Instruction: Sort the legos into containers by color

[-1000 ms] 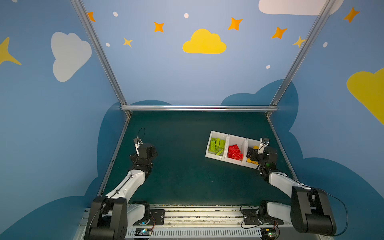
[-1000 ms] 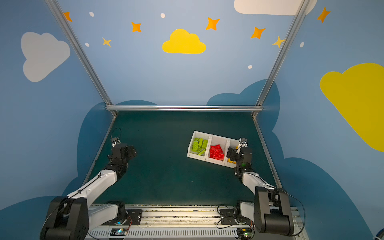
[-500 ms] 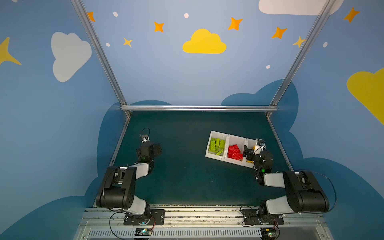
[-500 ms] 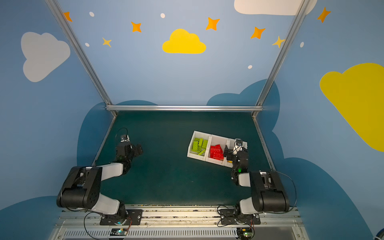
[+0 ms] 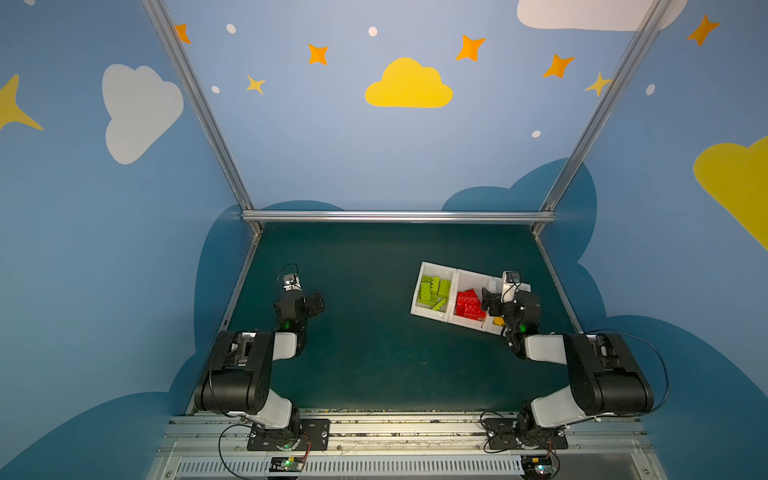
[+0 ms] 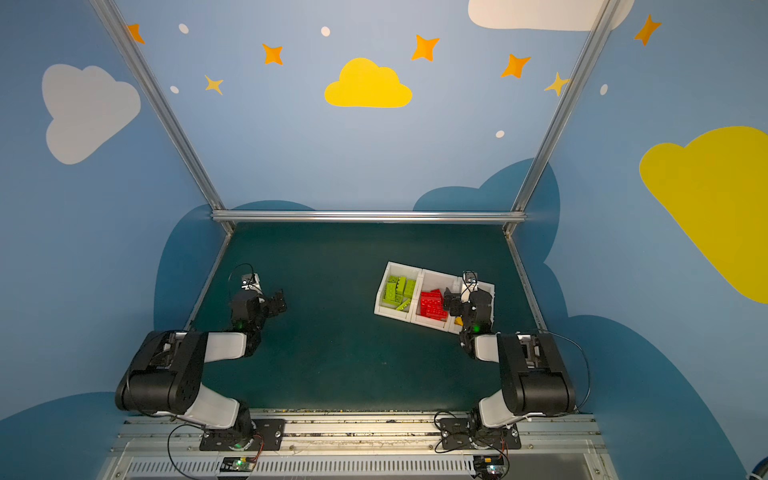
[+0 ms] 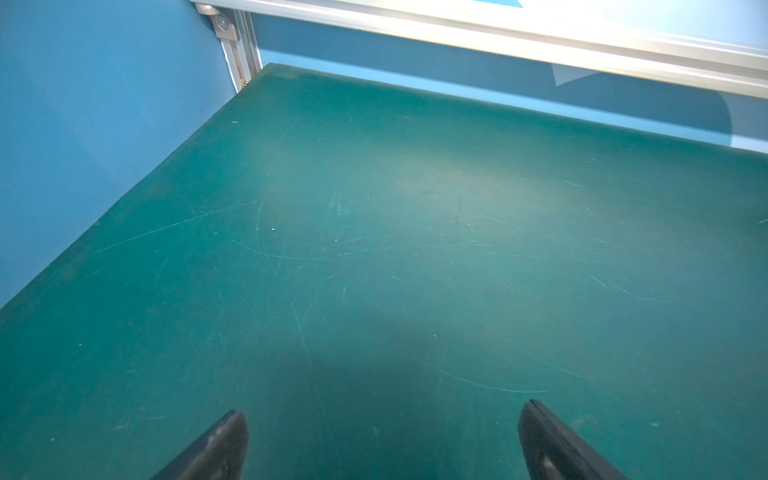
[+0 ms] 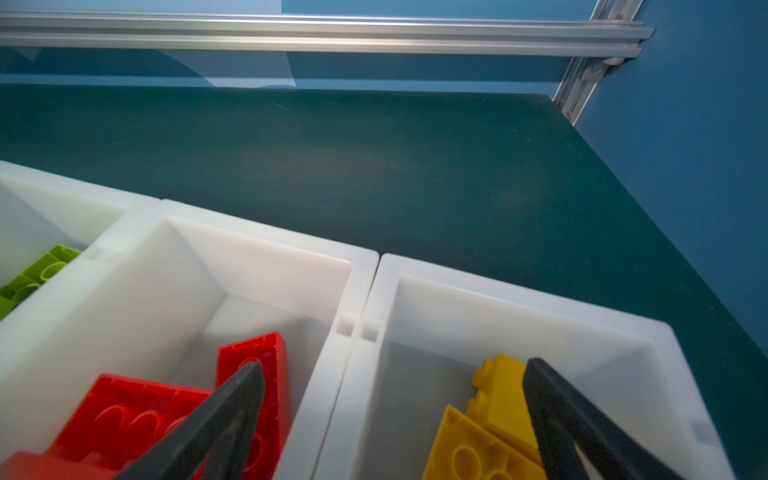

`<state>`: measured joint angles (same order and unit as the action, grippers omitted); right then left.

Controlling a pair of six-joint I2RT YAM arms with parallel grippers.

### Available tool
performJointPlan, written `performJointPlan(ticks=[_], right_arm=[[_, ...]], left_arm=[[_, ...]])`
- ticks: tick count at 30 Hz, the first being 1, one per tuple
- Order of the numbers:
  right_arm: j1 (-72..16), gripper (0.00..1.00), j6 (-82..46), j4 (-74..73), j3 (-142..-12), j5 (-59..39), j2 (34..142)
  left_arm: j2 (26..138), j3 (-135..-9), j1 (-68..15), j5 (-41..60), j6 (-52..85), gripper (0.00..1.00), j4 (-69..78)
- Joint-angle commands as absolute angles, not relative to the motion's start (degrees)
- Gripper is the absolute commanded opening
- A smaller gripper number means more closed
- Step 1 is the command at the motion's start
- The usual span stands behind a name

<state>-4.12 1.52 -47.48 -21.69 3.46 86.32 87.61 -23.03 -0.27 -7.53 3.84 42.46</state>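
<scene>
The containers are three joined white bins, at the right of the green mat in both top views. Green legos fill the left bin, red legos the middle one. A yellow lego shows in the right bin. My right gripper hangs open over the divider between red legos and yellow legos, holding nothing. My left gripper is open over bare mat at the left.
Aluminium frame rails run along the mat's back edge, and more rails run up both sides against blue walls. Both arm bases sit on the front rail. The right arm's wrist hides much of the right bin in both top views.
Both arms hold about the same folded pose as a moment ago. The right gripper has shifted left to over the divider between red and yellow bins. The left gripper moved slightly right. Both stay open.
</scene>
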Motion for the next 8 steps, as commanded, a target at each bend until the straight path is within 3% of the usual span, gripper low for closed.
performJointPlan(ticks=[1, 8], right_arm=[[-3.74, 0.97, 1.23, -45.35, -23.16, 1.80, 86.41], [-3.34, 0.97, 1.08, -44.68, -23.49, 0.75, 86.43]], left_arm=[[87.36, -23.64, -0.08, -6.86, 3.66, 1.00, 43.68], [87.38, -23.64, -0.02, -6.72, 3.77, 1.00, 43.64]])
